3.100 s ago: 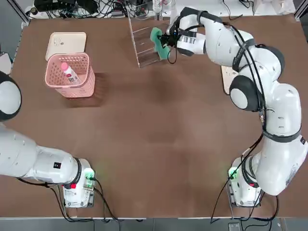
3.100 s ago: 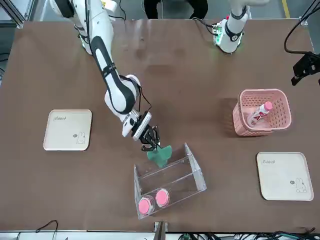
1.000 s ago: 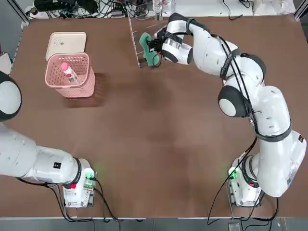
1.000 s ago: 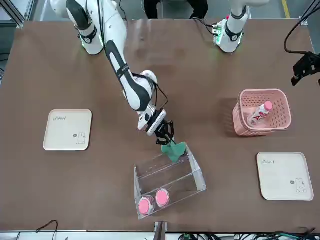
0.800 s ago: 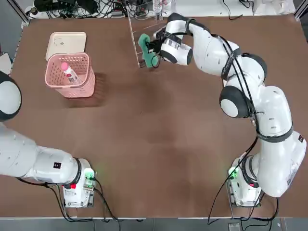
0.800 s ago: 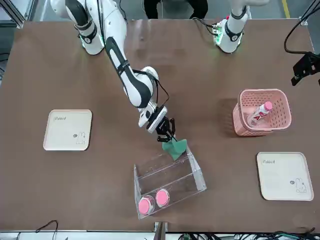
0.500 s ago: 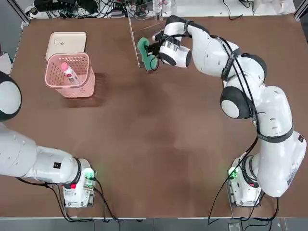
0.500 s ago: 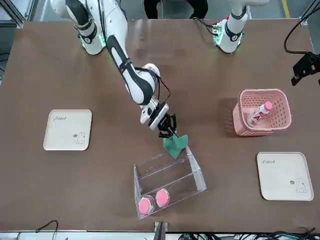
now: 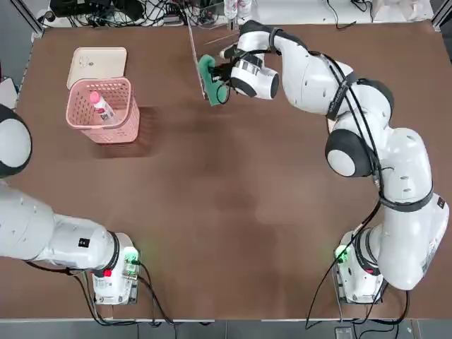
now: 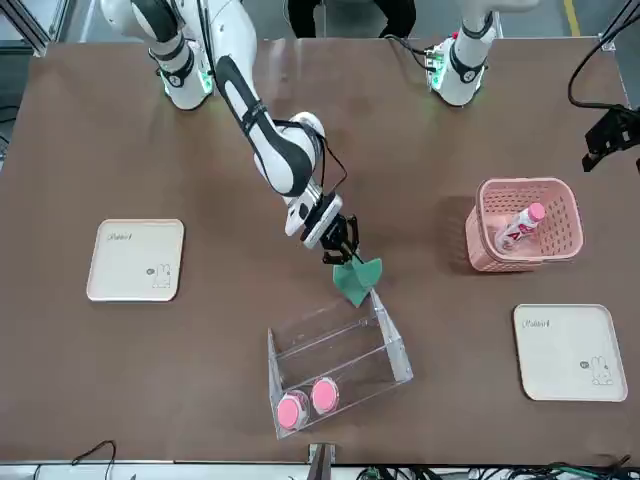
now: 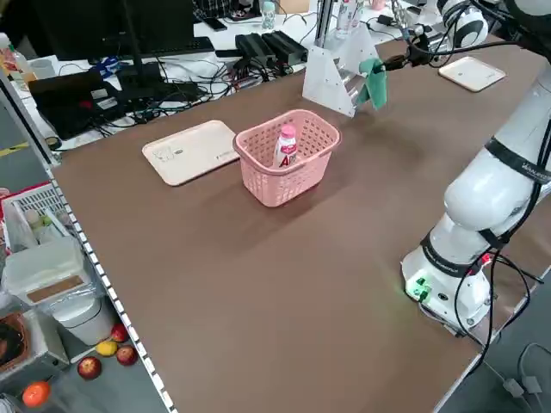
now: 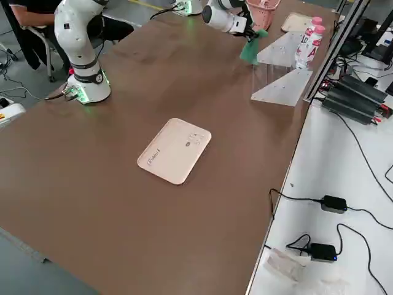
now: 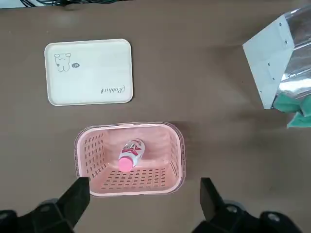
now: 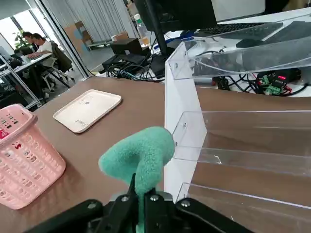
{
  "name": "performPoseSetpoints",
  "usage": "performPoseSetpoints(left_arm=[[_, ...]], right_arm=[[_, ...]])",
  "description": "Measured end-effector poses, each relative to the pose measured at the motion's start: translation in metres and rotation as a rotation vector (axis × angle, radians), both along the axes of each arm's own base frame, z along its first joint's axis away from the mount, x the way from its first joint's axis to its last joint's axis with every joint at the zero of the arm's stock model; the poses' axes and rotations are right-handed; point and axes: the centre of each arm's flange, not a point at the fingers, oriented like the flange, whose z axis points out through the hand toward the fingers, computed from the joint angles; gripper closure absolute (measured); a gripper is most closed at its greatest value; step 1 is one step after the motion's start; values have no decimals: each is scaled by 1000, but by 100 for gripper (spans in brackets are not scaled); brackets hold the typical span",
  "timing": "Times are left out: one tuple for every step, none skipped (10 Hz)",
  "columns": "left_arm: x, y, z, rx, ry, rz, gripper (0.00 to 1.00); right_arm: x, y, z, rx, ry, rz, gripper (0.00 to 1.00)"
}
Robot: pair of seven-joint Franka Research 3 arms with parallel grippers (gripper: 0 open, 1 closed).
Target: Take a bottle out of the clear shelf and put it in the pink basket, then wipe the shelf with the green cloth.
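Note:
My right gripper (image 9: 219,79) is shut on the green cloth (image 9: 209,76), which hangs against the outer corner of the clear shelf (image 9: 212,42), at the end toward the basket. In the right wrist view the cloth (image 14: 141,154) bulges above the shut fingertips beside the shelf's side wall (image 14: 179,121). Two pink-capped bottles (image 10: 308,404) remain in the shelf (image 10: 390,345). The bottle (image 9: 103,107) lies in the pink basket (image 9: 78,113). My left gripper (image 13: 144,204) hovers open high above the basket (image 13: 179,155).
One cream tray (image 9: 97,65) lies just behind the basket, and another cream tray (image 10: 135,260) sits on the right arm's side. Cables and equipment crowd the far table edge behind the shelf. A seated person (image 14: 46,48) is in the background.
My right gripper has dragged the green cloth along the shelf toward the basket-side end and slightly back toward the robot. The left arm, basket and bottle have not moved.

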Motion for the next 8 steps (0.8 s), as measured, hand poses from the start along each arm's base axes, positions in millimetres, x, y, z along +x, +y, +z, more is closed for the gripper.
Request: performPoseSetpoints(left_arm=[[0, 0, 0, 0, 0, 0, 0], [0, 0, 0, 0, 0, -1, 0], [0, -1, 0, 0, 0, -1, 0], [0, 0, 0, 0, 0, -1, 0], [0, 0, 0, 0, 0, -1, 0], [0, 0, 0, 0, 0, -1, 0], [0, 0, 0, 0, 0, -1, 0], [0, 0, 0, 0, 0, -1, 0]], right_arm=[[1, -2, -1, -3, 0, -2, 94], [5, -6, -1, -10, -5, -9, 94], [12, -14, -2, -22, -17, -15, 94], [21, -22, -1, -35, -30, -20, 94], [27, -29, -2, -44, -38, -25, 94], [30, -32, -2, -42, -42, -25, 94], [30, -29, -1, -35, -45, -21, 94], [28, -23, -1, -29, -46, -14, 94]])
